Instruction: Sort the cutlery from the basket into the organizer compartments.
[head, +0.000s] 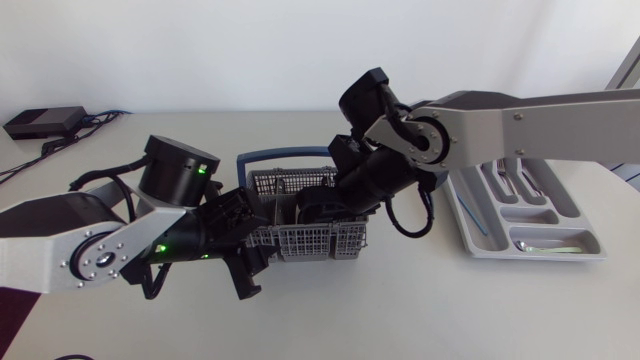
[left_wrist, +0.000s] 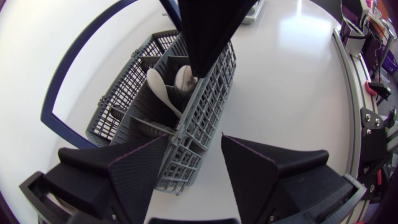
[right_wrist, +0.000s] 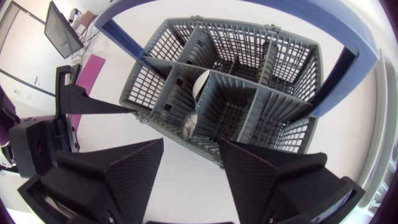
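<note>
Two spoons (right_wrist: 200, 84) sit in the basket (right_wrist: 152, 87) just ahead of the right tool (right_wrist: 190, 143) — released

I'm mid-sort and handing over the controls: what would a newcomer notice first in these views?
Both arms crowd the grey basket at the table's middle: the right gripper hangs open over the compartment holding two spoons, and the left gripper sits open at a basket corner. Beside the right arm lies the organizer, already holding some cutlery.

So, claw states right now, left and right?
Left claw: open, basket wall between its fingers, nothing gripped.
Right claw: open, empty, above the basket.
</note>
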